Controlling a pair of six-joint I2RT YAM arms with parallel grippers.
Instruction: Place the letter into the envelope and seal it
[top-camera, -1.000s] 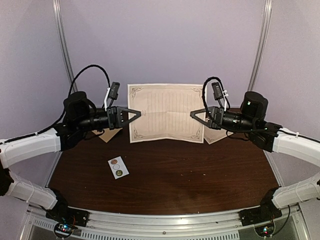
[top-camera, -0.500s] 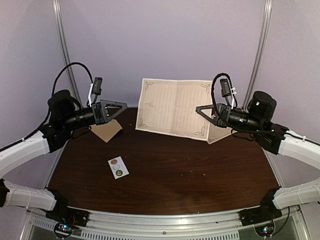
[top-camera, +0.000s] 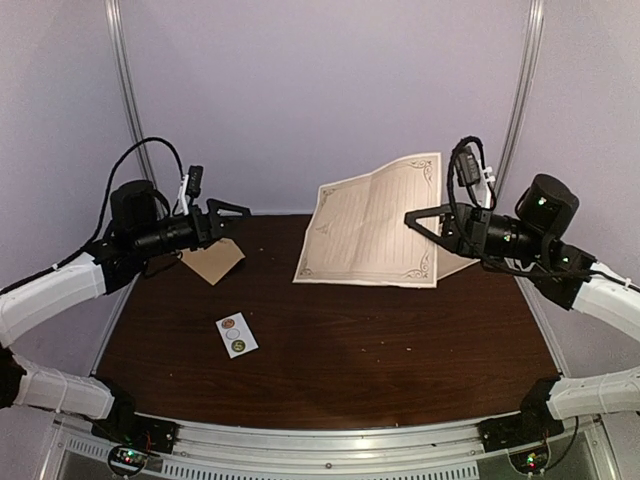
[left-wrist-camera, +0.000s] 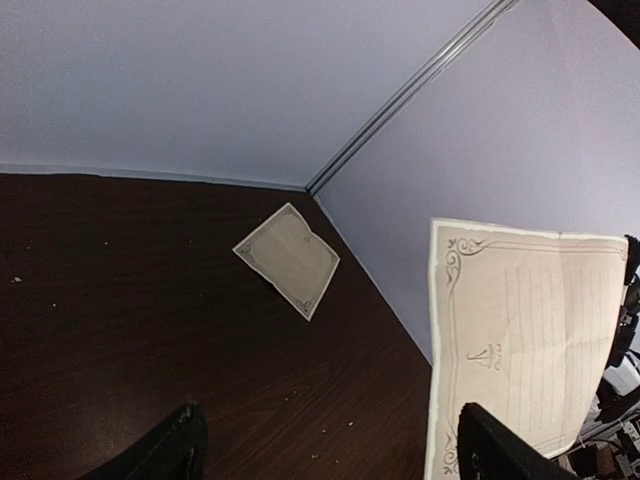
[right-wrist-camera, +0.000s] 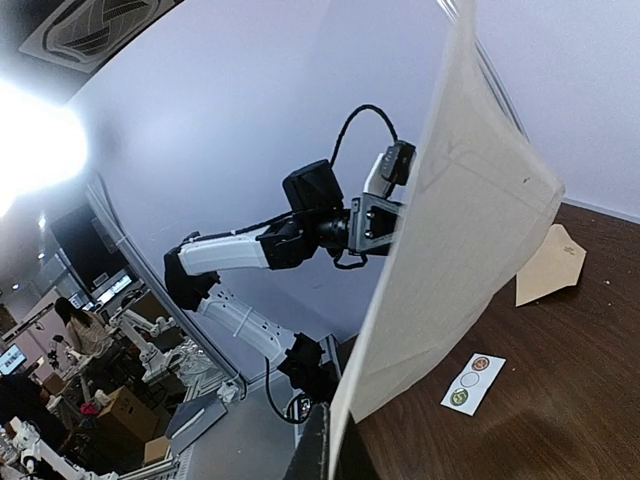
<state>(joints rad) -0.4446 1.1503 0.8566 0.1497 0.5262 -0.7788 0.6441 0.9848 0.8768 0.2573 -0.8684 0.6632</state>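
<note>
Right tool (top-camera: 410, 218) pinches creased, ornate-bordered paper letter (top-camera: 370, 225).

The left arm (top-camera: 55, 290) comes up from its base at the lower left of the overhead view. Its white links bend to a black wrist at mid-left, and the forearm lies roughly level, pointing toward the centre. The left gripper (top-camera: 238, 222) has its jaws spread wide with nothing between them. In its own wrist view the fingers (left-wrist-camera: 170, 455) show only as dark tips at the bottom edge, far apart. The right arm (top-camera: 610, 295) mirrors this from the lower right, its wrist slightly higher. The right gripper (top-camera: 410, 218) points left with its jaws pressed together, pinching the right edge of the letter (top-camera: 370, 225) in the air.
</note>
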